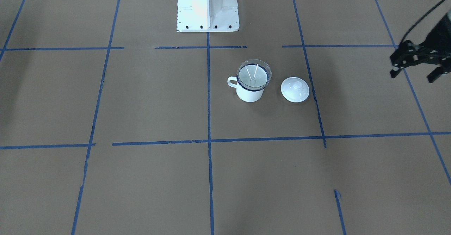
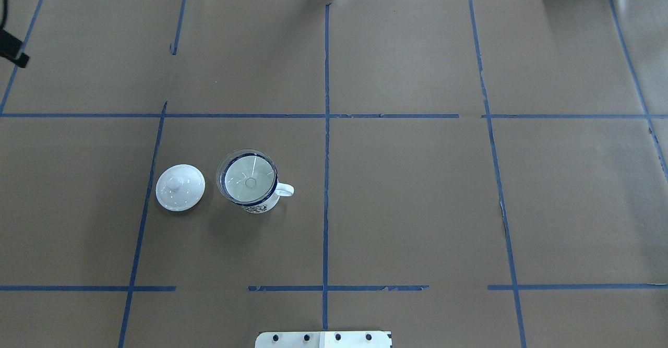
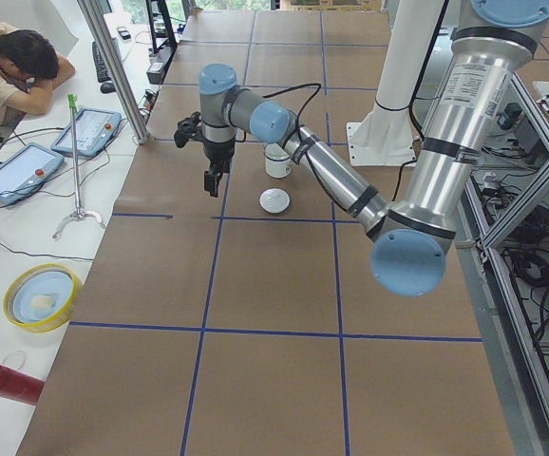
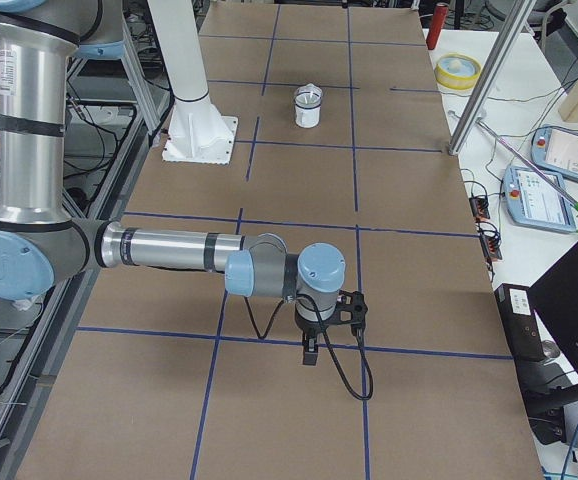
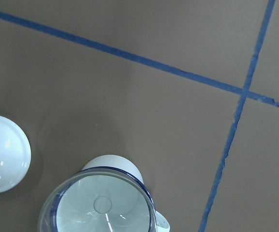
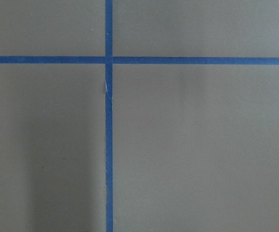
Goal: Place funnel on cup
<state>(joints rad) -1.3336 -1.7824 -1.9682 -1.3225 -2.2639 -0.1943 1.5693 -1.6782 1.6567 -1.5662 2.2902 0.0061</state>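
Item 1: small clear transparent funnel (image 1: 253, 74), seated upright in the mouth of the white enamel mug with dark blue rim (image 1: 249, 94).
Item 2: the mug stands on the brown paper-covered worktop (image 1: 148, 101), loop handle toward the robot's right.
Item 3: round white knobbed lid (image 1: 295, 89), just beside the mug, not touching.
Item 4: left hand (image 1: 414, 75), fingers wide, empty, well apart from the mug.
Item 5: right hand (image 4: 310, 352), fingers wide.
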